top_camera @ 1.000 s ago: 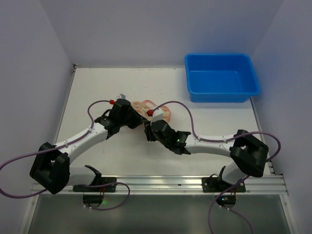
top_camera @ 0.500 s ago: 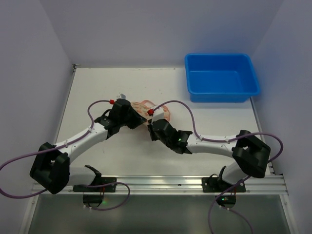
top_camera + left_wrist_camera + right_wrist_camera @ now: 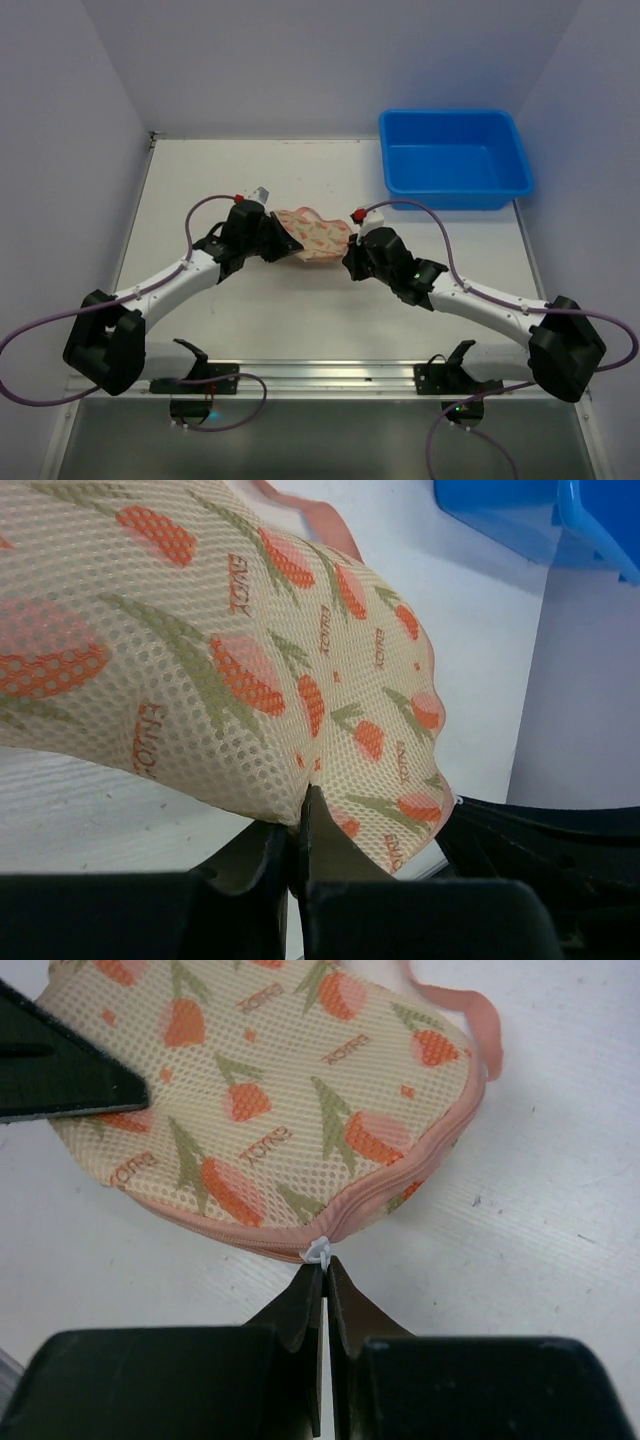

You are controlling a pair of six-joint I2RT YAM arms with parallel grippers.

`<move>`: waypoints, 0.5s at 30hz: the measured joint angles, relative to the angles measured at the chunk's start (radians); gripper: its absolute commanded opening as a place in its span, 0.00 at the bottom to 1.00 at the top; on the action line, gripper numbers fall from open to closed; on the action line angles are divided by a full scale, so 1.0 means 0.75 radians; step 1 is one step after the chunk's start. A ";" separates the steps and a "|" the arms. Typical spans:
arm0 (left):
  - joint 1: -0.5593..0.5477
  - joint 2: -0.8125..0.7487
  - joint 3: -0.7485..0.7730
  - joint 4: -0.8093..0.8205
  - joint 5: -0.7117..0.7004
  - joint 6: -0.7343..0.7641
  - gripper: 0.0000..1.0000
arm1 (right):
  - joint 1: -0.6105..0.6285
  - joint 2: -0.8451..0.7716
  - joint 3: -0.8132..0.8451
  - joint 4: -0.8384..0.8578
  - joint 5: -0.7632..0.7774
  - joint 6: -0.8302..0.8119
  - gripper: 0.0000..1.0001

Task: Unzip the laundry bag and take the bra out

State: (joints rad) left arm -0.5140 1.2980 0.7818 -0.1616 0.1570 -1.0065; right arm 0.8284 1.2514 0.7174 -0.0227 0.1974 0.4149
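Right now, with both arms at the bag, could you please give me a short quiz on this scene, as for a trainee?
1. True or false: the bra lies in the blue tub.
2. What does the right gripper pinch? A the pink strap; B the white zipper pull; C the tub's rim.
3. Which gripper is shut on the laundry bag's mesh fabric?
Key: 1 false, the tub is empty; 2 B; 3 the left gripper.
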 measured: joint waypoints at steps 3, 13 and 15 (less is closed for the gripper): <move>0.010 0.038 0.002 0.032 0.040 0.105 0.16 | -0.012 -0.020 0.000 -0.038 -0.080 0.000 0.00; 0.128 0.210 0.140 -0.016 -0.071 0.275 1.00 | 0.126 0.256 0.159 -0.047 -0.221 0.079 0.00; 0.150 0.180 0.129 -0.038 -0.099 0.248 1.00 | 0.165 0.364 0.244 -0.041 -0.224 0.101 0.00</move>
State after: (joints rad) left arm -0.4015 1.4330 0.8787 -0.1898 0.0830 -0.8207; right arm 0.9524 1.5242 0.9001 -0.0536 0.0296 0.4904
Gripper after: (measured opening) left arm 0.997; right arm 0.011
